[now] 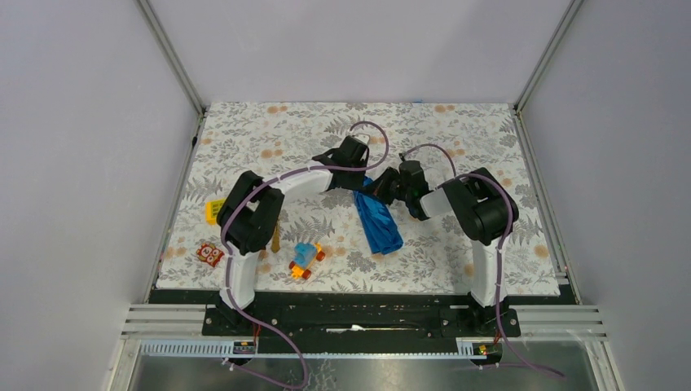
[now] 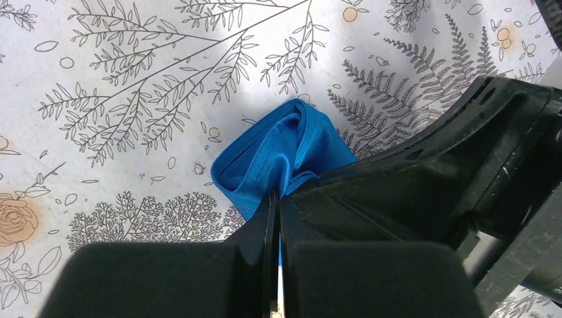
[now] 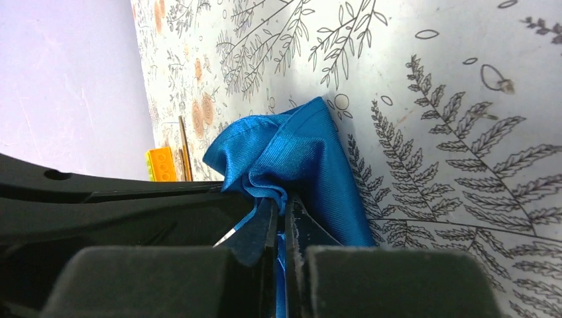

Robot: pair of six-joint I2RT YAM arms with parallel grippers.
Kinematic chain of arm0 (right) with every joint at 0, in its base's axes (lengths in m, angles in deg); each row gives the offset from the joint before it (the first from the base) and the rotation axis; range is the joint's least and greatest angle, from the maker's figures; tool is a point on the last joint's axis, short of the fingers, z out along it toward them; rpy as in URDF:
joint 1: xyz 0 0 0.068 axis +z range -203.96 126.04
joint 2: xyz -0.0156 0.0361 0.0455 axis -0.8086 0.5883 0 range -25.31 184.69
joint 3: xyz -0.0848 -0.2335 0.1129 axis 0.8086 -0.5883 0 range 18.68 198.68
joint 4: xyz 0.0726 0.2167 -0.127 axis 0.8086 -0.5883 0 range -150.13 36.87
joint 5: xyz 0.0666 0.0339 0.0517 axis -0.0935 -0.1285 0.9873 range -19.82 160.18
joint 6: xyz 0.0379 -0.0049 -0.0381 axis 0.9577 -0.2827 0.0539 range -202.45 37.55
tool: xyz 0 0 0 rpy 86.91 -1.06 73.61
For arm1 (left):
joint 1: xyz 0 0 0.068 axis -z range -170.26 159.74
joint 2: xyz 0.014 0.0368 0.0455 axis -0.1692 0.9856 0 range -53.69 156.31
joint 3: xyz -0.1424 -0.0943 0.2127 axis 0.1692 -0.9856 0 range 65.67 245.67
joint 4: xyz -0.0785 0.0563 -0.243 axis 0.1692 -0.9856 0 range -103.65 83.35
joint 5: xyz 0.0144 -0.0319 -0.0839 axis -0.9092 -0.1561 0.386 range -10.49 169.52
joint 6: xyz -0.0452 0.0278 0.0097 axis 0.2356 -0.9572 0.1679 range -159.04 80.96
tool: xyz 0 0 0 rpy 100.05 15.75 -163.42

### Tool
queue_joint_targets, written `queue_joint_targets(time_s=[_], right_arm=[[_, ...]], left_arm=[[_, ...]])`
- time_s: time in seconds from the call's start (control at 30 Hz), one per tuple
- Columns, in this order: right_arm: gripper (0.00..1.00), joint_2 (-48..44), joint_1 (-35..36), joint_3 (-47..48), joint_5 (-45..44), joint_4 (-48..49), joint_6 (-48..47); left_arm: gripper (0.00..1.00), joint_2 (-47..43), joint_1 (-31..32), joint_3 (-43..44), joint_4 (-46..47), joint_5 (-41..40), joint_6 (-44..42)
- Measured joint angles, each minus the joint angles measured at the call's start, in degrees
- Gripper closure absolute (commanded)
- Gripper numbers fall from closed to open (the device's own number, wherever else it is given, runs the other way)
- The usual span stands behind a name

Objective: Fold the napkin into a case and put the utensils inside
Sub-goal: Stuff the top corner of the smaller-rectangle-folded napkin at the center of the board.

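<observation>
The blue napkin (image 1: 380,226) is bunched into a long narrow strip at the mat's middle, its far end lifted. My left gripper (image 1: 363,186) and right gripper (image 1: 385,192) meet side by side at that far end. In the left wrist view the left gripper (image 2: 278,197) is shut on a gathered fold of the napkin (image 2: 278,149). In the right wrist view the right gripper (image 3: 281,204) is shut on the napkin (image 3: 298,152) too. A golden-orange utensil (image 1: 276,238) shows beside the left arm, mostly hidden by it. Thin golden utensils (image 3: 183,142) lie to the left of the cloth.
A yellow block (image 1: 213,210), a red patterned block (image 1: 210,254) and a blue-and-orange toy car (image 1: 305,260) lie at the front left of the floral mat (image 1: 456,138). The yellow block (image 3: 161,164) also shows in the right wrist view. Walls enclose the mat.
</observation>
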Motion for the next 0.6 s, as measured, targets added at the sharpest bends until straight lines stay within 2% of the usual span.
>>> queue_joint_targets(time_s=[0.07, 0.33, 0.5, 0.6], right_arm=[[0.82, 0.61, -0.04, 0.00, 0.39, 1.57, 0.11], [0.64, -1.86, -2.27, -3.30, 6.03, 2.32, -3.17], [0.61, -4.92, -3.58, -4.17, 8.87, 0.74, -7.17], [0.66, -5.01, -3.67, -3.43, 9.51, -0.50, -8.57]], left_arm=[[1.00, 0.00, -0.55, -0.46, 0.52, 0.61, 0.63], [1.00, -0.66, -1.55, -2.67, 1.44, 2.27, 2.19], [1.00, -0.94, -1.64, -2.84, 1.51, 2.64, 2.62], [1.00, -0.96, -1.64, -2.84, 1.51, 3.10, 2.67]])
